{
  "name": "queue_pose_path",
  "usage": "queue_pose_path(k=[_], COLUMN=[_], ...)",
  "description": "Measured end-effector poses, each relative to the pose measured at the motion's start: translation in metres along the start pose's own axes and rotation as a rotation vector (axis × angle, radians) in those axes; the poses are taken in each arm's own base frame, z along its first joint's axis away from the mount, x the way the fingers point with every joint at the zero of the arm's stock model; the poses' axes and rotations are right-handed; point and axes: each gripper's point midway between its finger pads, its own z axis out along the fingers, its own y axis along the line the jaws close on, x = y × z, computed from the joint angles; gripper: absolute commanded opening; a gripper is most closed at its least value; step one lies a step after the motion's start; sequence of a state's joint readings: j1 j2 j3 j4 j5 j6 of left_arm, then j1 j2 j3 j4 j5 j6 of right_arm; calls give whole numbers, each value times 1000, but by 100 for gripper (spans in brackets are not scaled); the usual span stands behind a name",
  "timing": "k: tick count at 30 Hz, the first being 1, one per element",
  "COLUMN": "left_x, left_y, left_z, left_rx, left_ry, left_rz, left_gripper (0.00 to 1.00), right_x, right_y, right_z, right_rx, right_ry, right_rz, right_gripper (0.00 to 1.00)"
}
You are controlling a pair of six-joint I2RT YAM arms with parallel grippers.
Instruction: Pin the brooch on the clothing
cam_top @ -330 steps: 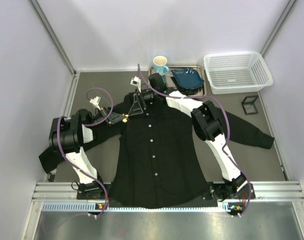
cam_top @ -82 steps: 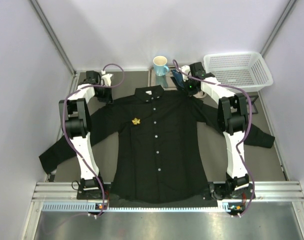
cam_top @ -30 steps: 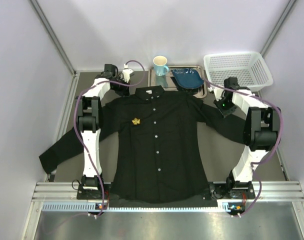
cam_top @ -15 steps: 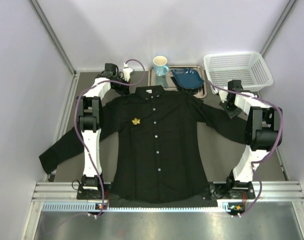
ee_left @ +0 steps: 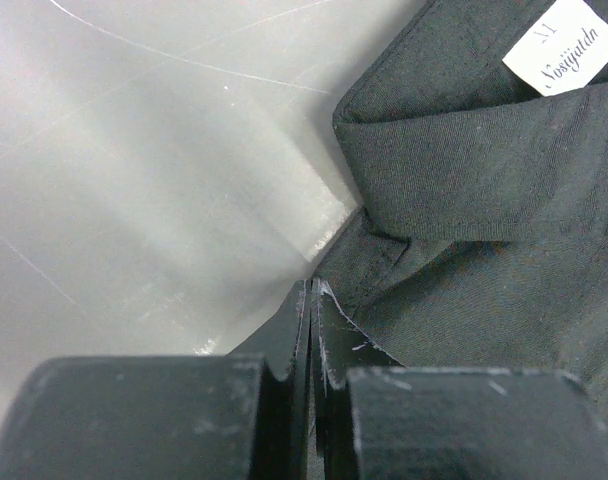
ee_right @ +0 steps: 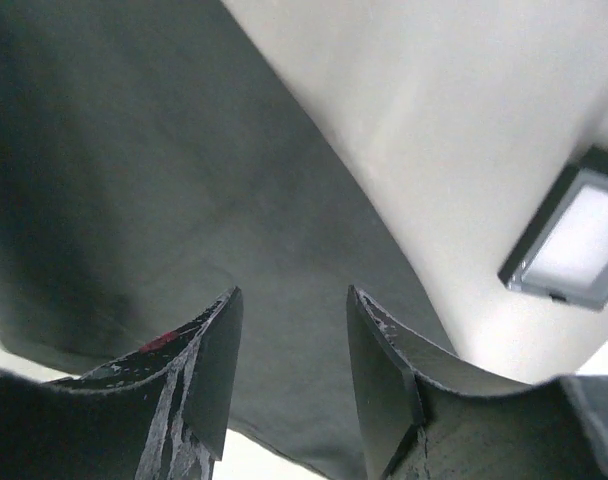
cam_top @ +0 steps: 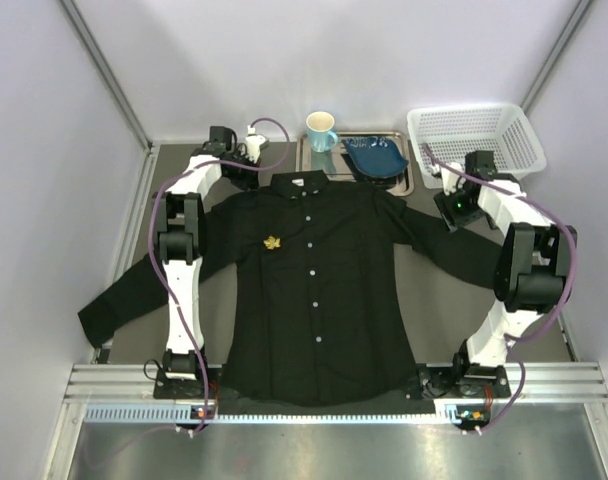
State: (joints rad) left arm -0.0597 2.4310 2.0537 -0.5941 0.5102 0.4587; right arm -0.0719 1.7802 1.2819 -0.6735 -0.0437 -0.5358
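Honestly the main worry here is the shirt (cam_top: 314, 300) getting dragged around. The left end effector (ee_left: 310, 300) has its fingers pressed together right at the edge of the cloth, just below the collar (ee_left: 464, 180). I can't tell from its wrist view whether a bit of fabric is nipped between them. If it is, any pull toward the upper left of the top view would bunch up the shoulder and slide the whole front across the counter (ee_left: 134, 180). The brooch (cam_top: 273, 242) sits on the chest, left of the button row and a bit above the middle of the frame. From up there I can't see whether its pin is really through the cloth, so a tug might tip it or shake it loose. The right end effector (ee_right: 289, 305) has its fingers apart, hovering over the sleeve (ee_right: 134, 180) at the right of the top view. Dropping lower could snag that sleeve and yank the shirt the other way. The brooch is well apart from both of them: down and right of the left one, far left of the right one.
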Motion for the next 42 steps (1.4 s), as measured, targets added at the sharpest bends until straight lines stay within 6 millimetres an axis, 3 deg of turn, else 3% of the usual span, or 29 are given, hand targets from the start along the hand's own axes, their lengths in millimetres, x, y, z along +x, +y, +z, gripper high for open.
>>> queue_pose_path(k=[4,8,14,22,26,29,35,42], left_x=[0,0,0,-1,-1,-1,-4,-19], left_y=[-1,-1,-1,1,3,3,3,10], left_z=[0,0,0,0,-1,-1,-1,5], left_rx=[1,1,1,-7,-12,-10,-6,-11], left_ry=[-1,-1,-1,-3,-6,-8,-20,-72], left_rz=[-7,-15,-19,-26,-31,-35,-40,-39], left_gripper=[0,0,0,0,0,0,0,0], right_x=[-32,-47,-32,-20,-9,-5,-6,-7], right_y=[17,37,50,29,5,-5,-7,-10], right_z=[-9,1,41,45,44,44,44,41], right_rx=[-66,-126,-160,-76,-14,9,18,17], right_ry=[-88,-95,7,24,36,38,37,35], right_rz=[19,26,29,16,47,69,80,98], right_gripper=[50,48,35,29,31,33,40,56])
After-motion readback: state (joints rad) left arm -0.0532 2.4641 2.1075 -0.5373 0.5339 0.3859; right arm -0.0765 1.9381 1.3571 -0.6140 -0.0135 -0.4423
